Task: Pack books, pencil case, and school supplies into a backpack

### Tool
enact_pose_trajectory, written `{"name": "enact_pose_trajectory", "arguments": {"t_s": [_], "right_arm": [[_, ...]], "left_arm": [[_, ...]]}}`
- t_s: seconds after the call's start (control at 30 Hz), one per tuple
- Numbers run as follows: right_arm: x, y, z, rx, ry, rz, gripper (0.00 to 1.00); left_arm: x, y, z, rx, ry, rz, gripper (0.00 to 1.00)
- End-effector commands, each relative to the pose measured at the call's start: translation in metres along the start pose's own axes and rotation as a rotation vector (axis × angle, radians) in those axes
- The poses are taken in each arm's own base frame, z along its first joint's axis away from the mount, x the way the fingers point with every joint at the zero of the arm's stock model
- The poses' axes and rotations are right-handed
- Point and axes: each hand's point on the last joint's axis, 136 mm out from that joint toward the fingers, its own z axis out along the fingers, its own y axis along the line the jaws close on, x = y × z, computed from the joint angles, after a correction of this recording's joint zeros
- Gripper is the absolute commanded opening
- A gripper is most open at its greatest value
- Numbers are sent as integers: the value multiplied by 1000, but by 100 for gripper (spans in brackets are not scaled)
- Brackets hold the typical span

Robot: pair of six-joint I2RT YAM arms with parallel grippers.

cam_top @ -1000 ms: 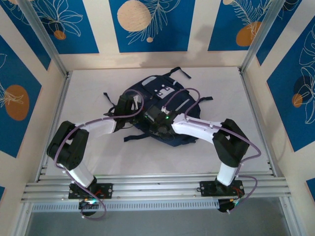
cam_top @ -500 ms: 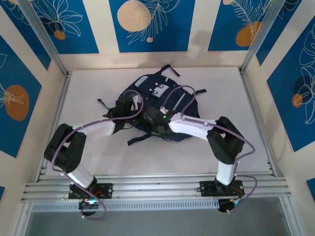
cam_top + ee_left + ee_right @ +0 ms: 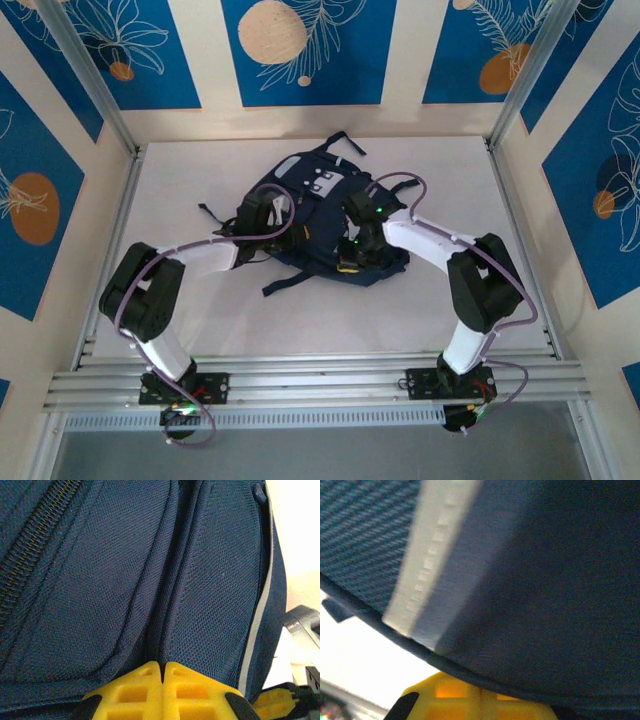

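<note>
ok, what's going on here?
Both arms are working on the navy backpack, which lies in the middle of the table. The left hand is shut and appears to pinch a fold of fabric on the bag's left side. The right hand is shut too, up against the bag's edge near its pale stripe. Whether it grips anything is unclear.

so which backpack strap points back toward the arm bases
The dark strap trailing out from the backpack's near edge. The others stick out elsewhere: a far-end loop and a left-side strap.
</note>
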Motion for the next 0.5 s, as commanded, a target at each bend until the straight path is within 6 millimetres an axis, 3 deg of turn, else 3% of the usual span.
{"name": "enact_pose_trajectory", "arguments": {"t_s": [0.0,0.1,0.2,0.33,0.47], "right_arm": [[28,11,-11,-96,161,-27,0],[15,29,-8,-153,142,-54,0],[3,36,-5,-155,131,-78,0],[-4,43,-5,-177,133,-112,0],[-5,59,-5,-254,130,-133,0]], "left_arm": [[-7,9,-4,-46,-12,10,7],[-3,2,-18,-43,-7,-13,40],[5,-6,-36,-47,-10,-35,62],[21,-12,-49,-52,-16,-82,72],[38,-13,-35,-57,11,-141,73]]}}
